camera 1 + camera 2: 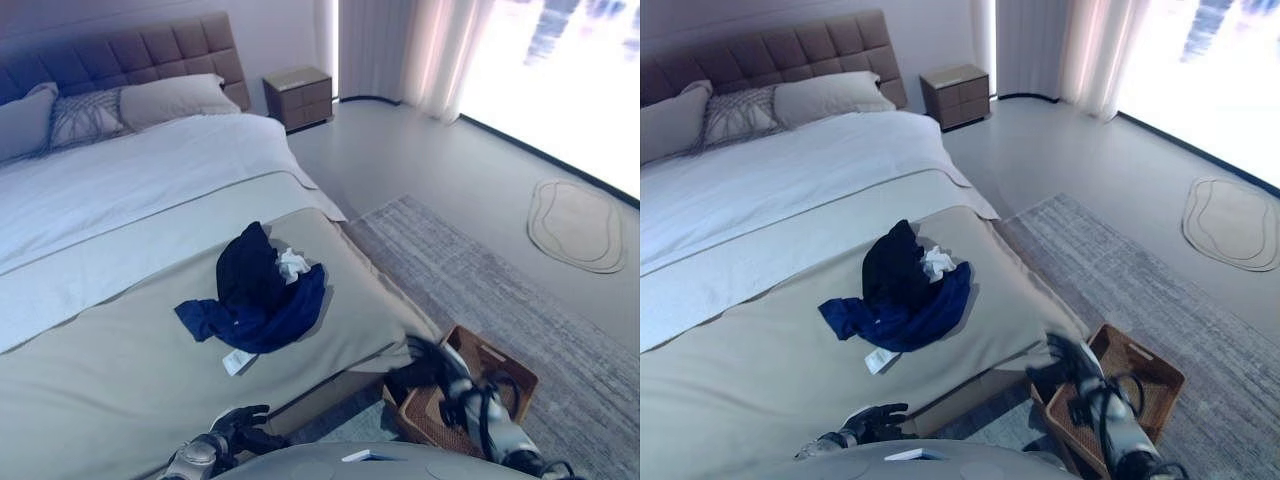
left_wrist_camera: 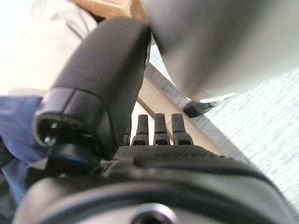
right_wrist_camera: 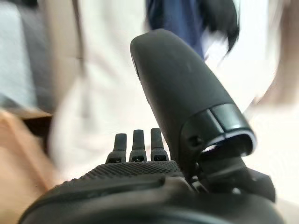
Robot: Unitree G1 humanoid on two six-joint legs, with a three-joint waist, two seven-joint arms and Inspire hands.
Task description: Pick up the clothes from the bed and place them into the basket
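Note:
A pile of clothes (image 1: 258,290), black and dark blue with a small white piece on top, lies on the beige cover near the foot of the bed (image 1: 120,390). A brown wicker basket (image 1: 510,365) stands on the floor by the bed's right foot corner. My left hand (image 1: 235,425) is low at the bed's front edge, short of the pile, with its fingers (image 2: 159,133) straight and nothing held. Over the basket's near side beside the bed corner, my right hand (image 1: 432,362) is open and empty. Its wrist view shows the clothes (image 3: 187,18) ahead.
A white tag (image 1: 238,362) lies by the pile's near edge. Pillows (image 1: 170,98) and a padded headboard are at the far end, with a nightstand (image 1: 299,96) beside them. A grey rug (image 1: 480,270) lies under the basket, and an oval mat (image 1: 578,225) is further right.

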